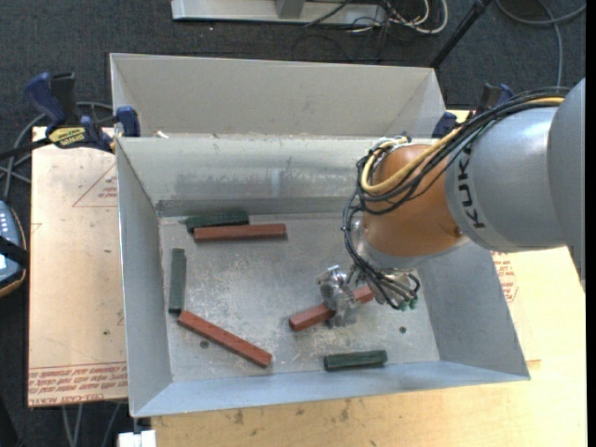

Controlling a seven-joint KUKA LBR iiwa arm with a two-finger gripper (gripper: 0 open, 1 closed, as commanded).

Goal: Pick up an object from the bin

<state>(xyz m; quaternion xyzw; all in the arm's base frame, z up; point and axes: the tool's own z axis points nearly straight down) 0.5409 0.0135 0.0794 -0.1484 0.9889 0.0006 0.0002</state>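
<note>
I have the gripper (337, 298) down over the middle of a short red-brown rectangular bar (310, 318), which lies slantwise on the floor of the grey metal bin (140, 250), right of centre. I judge this the grasping step, but I cannot tell whether the hand is closed. Next I'd confirm the grip, then lift straight, clear of the dark green bar (355, 361) nearby.

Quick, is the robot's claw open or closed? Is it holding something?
Gripper: cannot be told, open or closed. It is down at the short reddish bar in the bin.
</note>
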